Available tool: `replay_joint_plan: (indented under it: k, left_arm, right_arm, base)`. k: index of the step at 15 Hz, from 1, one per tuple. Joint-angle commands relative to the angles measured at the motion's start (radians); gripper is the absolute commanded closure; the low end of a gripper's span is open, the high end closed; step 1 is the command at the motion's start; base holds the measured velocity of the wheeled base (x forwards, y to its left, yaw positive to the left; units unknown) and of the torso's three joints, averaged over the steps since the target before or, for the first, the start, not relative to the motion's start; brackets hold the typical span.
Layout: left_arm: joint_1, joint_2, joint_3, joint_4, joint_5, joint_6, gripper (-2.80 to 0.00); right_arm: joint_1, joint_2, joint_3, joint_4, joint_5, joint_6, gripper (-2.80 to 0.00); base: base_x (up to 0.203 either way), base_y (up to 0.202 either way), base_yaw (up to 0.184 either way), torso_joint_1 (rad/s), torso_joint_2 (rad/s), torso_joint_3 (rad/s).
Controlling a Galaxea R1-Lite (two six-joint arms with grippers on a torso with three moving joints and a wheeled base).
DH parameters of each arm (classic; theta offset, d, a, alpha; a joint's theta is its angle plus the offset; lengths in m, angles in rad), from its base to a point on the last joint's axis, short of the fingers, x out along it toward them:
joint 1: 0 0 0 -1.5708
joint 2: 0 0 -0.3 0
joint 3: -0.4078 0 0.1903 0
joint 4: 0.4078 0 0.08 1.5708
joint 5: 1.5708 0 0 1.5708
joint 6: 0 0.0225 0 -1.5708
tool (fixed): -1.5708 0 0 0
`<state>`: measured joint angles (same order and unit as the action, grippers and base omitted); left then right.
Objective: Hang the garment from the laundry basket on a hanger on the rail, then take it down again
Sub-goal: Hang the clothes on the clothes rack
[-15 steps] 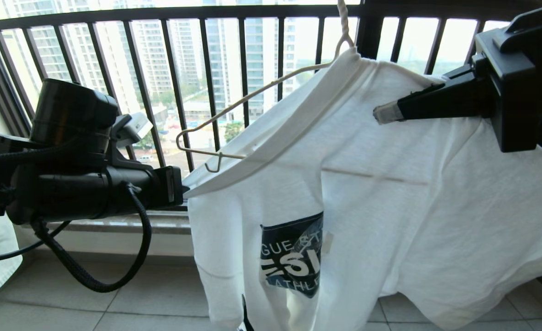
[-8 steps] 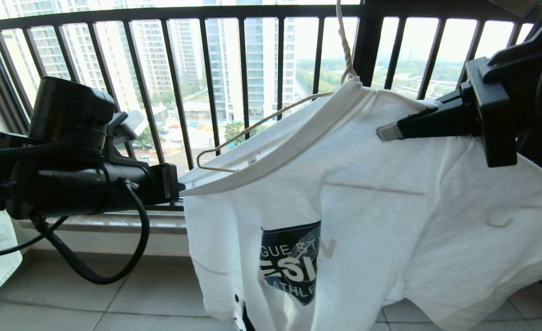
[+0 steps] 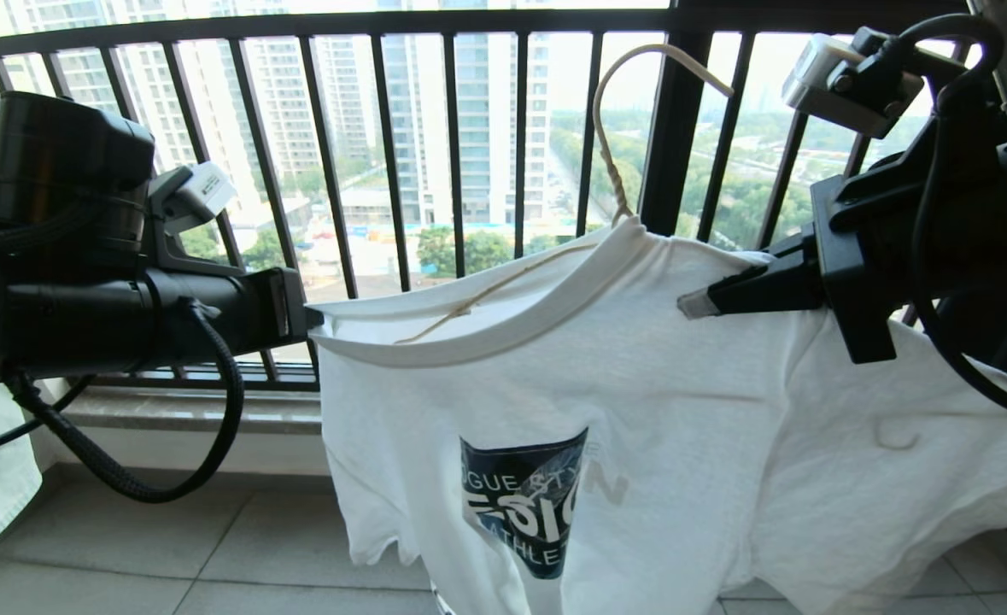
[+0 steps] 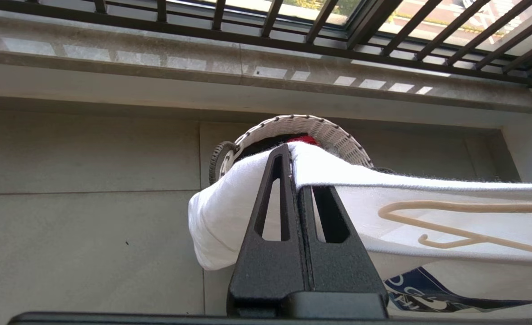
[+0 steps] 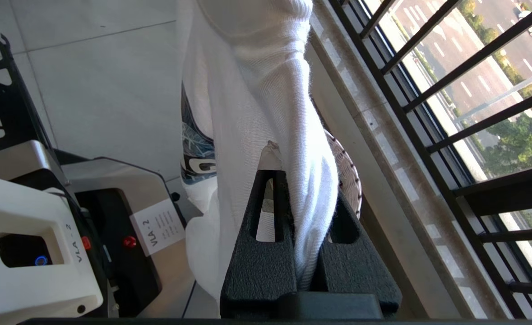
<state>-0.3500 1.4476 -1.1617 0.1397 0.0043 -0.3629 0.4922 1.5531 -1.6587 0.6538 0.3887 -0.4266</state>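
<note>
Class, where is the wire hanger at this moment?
In the head view, the hanger sits inside the T-shirt's collar at upper centre, its hook free before the black railing, between the two grippers.

Black barred railing [image 3: 392, 154] — towers beyond; stone sill [image 4: 247, 72], grey floor tiles [image 3: 238, 547].

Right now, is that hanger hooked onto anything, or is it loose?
Loose. The hanger has its hook in open air before the window bars, its wire inside the T-shirt, which both grippers hold up.
</note>
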Motion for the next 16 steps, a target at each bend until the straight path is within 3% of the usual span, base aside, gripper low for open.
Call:
replay_joint_plan:
  k: [1,3,5,8,13,16]
  left_arm:
    - [-0.001,-0.021,-0.012,0.008,-0.001,-0.002,0.0]
    - [-0.01,-0.017,-0.068,0.054,-0.001,-0.002,0.0]
    - [-0.034,-0.01,-0.185,0.177,-0.001,-0.001,0.0]
    - [-0.059,0.031,-0.345,0.308,0.004,0.002,0.0]
    - [-0.064,0.136,-0.593,0.46,0.04,0.036,0.0]
    - [-0.073,0.202,-0.729,0.514,0.085,0.051,0.0]
  right_arm:
    - [0.019,0.051,0.001,-0.002,0.002,-0.003,0.0]
    - [0.023,0.082,0.005,-0.044,0.001,0.003,0.0]
    - [0.023,0.12,0.006,-0.105,0.002,0.017,0.0]
    - [0.023,0.142,0.011,-0.195,0.001,0.095,0.0]
    - [0.02,0.146,0.036,-0.229,0.002,0.1,0.0]
    - [0.021,0.135,0.078,-0.346,0.001,0.2,0.0]
  base:
    - [0.0,0.0,0.0,0.0,0.0,0.0]
    - [0.0,0.0,0.0,0.0,0.0,0.0]
    - [0.0,0.0,0.0,0.0,0.0,0.0]
    - [0.0,0.0,0.0,0.0,0.0,0.0]
    - [0.0,0.0,0.0,0.0,0.0,0.0]
    - [0.0,0.0,0.0,0.0,0.0,0.0]
